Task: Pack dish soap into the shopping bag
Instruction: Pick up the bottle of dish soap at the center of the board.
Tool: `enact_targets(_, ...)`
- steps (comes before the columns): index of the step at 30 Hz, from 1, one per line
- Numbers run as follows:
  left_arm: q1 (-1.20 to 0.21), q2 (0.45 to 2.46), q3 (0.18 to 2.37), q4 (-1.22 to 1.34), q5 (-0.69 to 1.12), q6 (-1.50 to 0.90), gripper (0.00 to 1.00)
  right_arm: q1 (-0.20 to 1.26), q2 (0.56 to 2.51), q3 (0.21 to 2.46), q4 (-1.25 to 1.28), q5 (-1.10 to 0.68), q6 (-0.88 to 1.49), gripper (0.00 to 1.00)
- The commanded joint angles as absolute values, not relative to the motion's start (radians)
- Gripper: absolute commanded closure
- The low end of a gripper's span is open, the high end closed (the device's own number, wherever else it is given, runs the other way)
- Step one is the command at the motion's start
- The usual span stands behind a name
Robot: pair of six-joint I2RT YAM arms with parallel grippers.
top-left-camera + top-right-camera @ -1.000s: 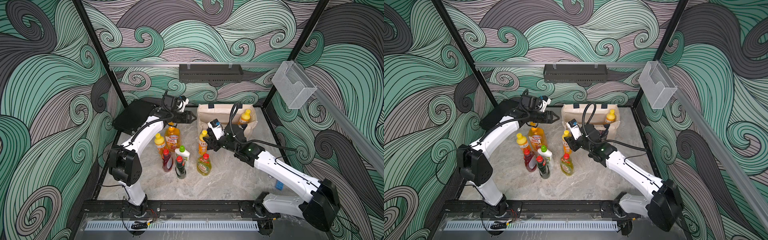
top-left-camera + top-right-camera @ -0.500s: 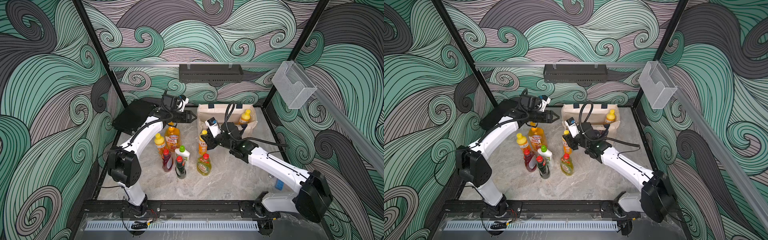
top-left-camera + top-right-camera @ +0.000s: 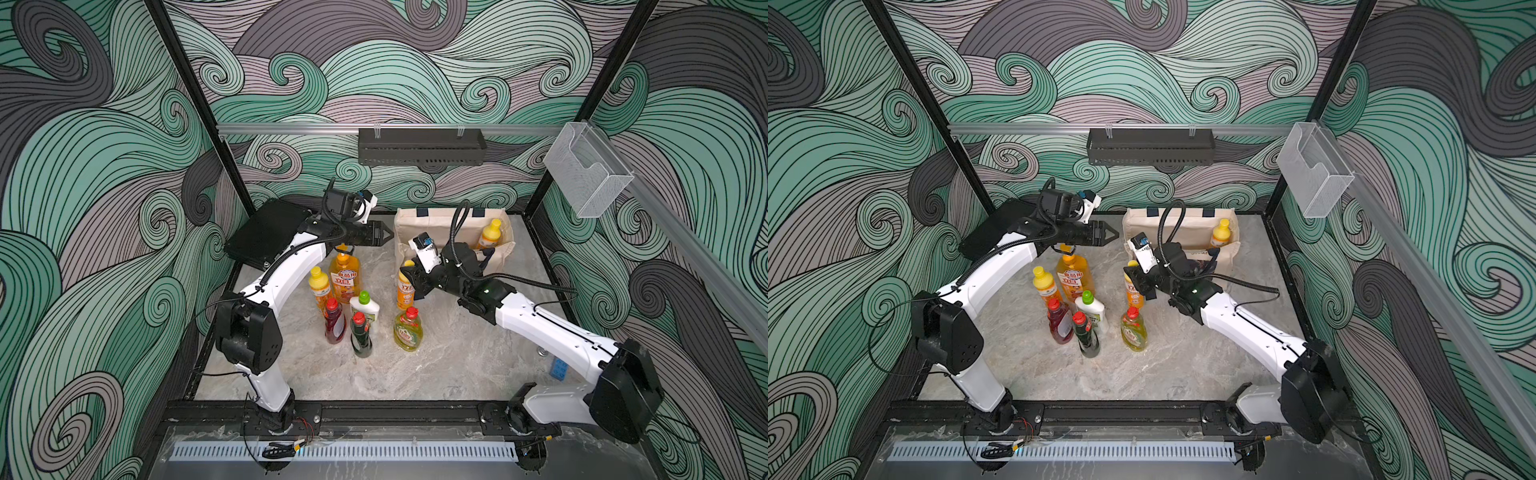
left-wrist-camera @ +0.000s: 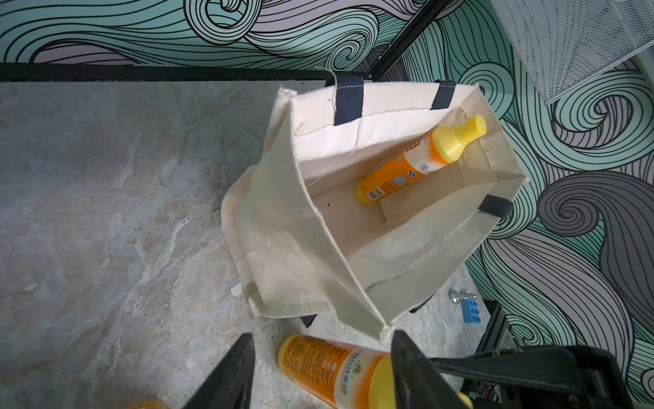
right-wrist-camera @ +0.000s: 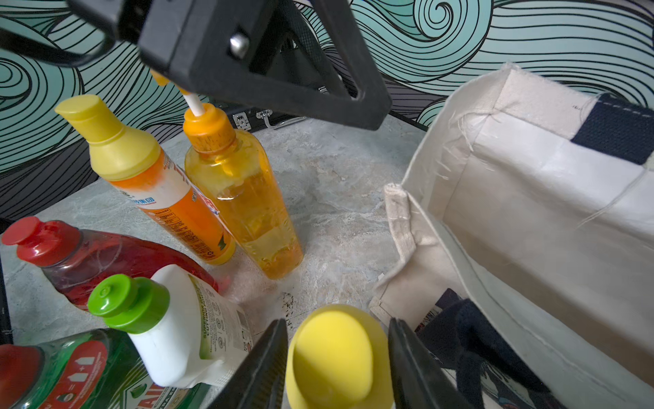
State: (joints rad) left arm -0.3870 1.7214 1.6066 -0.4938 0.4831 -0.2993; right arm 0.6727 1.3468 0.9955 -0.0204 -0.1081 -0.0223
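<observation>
Done: one bottle (image 4: 407, 173) in bag (image 4: 283, 219).
To do: seven on desk (image 3: 415, 374).
Right hand (image 5: 336, 327): round a cap (image 5: 332, 357), grip unclear.
Left hand (image 4: 322, 336): apart, empty.

Teal, mauve-grey and charcoal swirls, lined in black, are printed across the walls (image 3: 374, 62); the tabletop (image 3: 436, 365) is veined in grey and beige. The shopping bag (image 4: 283, 230) is cream canvas with navy handles (image 4: 348, 102) — the bottle (image 4: 407, 170) within it orange, yellow-capped.

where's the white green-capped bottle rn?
In a top view, white bottle stands mid-cluster, right of the red bottle, just behind the dark-green bottle.
</observation>
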Motion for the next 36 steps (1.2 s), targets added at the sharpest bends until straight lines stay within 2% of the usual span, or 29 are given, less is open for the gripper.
enact_targets(1, -0.379, 1.698, 1.608, -0.484, 0.5, -0.303, 0.4, 0.669, 1.338, 1.026, -0.015, -0.104, -0.033, 0.54)
enact_targets(20, -0.38, 1.697, 1.603, -0.479, 0.502, -0.306, 0.39, 0.672, 1.38, 1.038, -0.034, -0.116, -0.028, 0.63)
enact_targets(30, -0.379, 1.699, 1.603, -0.477, 0.508, -0.306, 0.39, 0.683, 1.383, 1.044, -0.036, -0.102, -0.037, 0.79)
enact_targets(36, -0.38, 1.698, 1.603, -0.478, 0.508, -0.308, 0.39, 0.705, 1.382, 1.047, -0.055, -0.059, -0.071, 0.85)
